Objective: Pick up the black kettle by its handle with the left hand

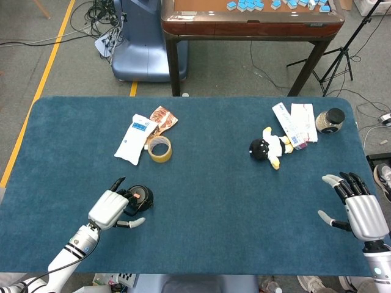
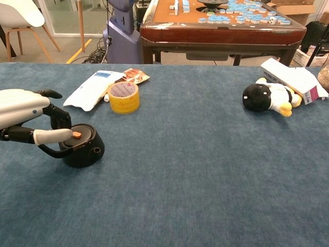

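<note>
The black kettle [image 1: 142, 196] [image 2: 85, 147], round with an orange knob on its lid, stands on the blue table [image 1: 220, 195] at the front left. Its handle [image 2: 49, 150] points towards the left edge. My left hand [image 1: 113, 209] [image 2: 24, 115] is over that handle: the thumb lies across its near side and the dark fingers curl down on the far side, beside the lid. The fingers are still apart, and the kettle rests on the cloth. My right hand [image 1: 358, 211] hovers spread at the table's front right, holding nothing.
A yellow tape roll [image 1: 160, 149] [image 2: 123, 96], a white pouch [image 1: 134, 138] and a snack wrapper [image 1: 162, 116] lie behind the kettle. A black-and-white plush toy [image 1: 267, 147] [image 2: 268, 97], white boxes [image 1: 295, 122] and a jar [image 1: 330, 120] sit at the far right.
</note>
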You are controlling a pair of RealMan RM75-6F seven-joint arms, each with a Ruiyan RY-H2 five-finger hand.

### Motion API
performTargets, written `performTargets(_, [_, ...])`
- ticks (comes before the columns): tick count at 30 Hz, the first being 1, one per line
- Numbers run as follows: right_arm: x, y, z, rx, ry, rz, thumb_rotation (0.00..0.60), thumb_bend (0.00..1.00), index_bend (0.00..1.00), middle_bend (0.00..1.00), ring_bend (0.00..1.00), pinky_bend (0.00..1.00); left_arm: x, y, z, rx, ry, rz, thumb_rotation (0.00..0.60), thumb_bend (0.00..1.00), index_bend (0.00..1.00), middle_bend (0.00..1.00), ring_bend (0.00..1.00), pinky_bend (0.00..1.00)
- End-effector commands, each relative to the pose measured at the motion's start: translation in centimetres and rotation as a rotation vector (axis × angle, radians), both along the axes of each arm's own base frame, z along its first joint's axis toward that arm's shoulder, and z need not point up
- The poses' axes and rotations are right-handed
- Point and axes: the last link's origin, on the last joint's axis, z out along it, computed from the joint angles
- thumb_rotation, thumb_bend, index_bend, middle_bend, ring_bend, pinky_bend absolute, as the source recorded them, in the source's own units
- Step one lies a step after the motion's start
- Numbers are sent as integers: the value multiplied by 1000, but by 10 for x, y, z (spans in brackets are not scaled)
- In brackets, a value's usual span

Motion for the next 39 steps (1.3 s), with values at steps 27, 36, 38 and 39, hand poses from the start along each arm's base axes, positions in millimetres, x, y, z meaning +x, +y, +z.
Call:
performTargets(27, [-3,4,-1,4,-2,-13,600,193,203,235,118,89,-6,-7,-15,-23,40,-11,0,115,470,480,366,0])
performTargets(36, [-6,7,0,0,-4,-22,600,193,203,235,118,89,-7,-10,-22,-32,62,-27,0,115,497,508,366,0])
performTargets(38, [-6,7,0,0,-5,-24,600,193,203,235,118,89,-6,-11,-22,-30,66,-31,0,115,505,517,368,0])
performTargets(39, [-7,7,0,1,-5,-25,600,192,203,235,118,89,-6,-11,-22,-30,66,-30,0,115,509,521,370,0])
